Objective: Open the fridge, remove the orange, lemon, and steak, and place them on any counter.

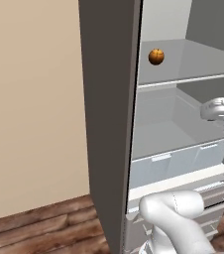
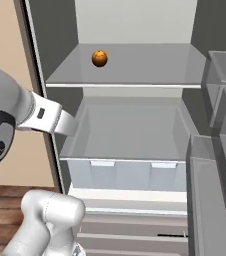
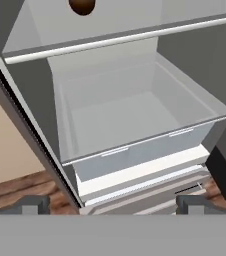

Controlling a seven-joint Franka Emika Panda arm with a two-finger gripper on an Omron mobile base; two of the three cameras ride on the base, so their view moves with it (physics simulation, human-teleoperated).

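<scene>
Fridge (image 2: 135,125) open | orange (image 2: 99,58) about midway back on shelf, may roll off if nudged | fingers (image 3: 32,204) apart, empty

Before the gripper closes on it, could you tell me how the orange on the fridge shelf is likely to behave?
The orange looks round and sits loose on a flat shelf, so a nudge would probably roll it. It seems small and firm, so the open gripper should span it, though its curved skin might slip.

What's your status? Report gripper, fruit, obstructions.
Gripper open, holding nothing. Fridge open; orange on upper shelf. Clear drawer below. Nothing between hand and orange.
</scene>
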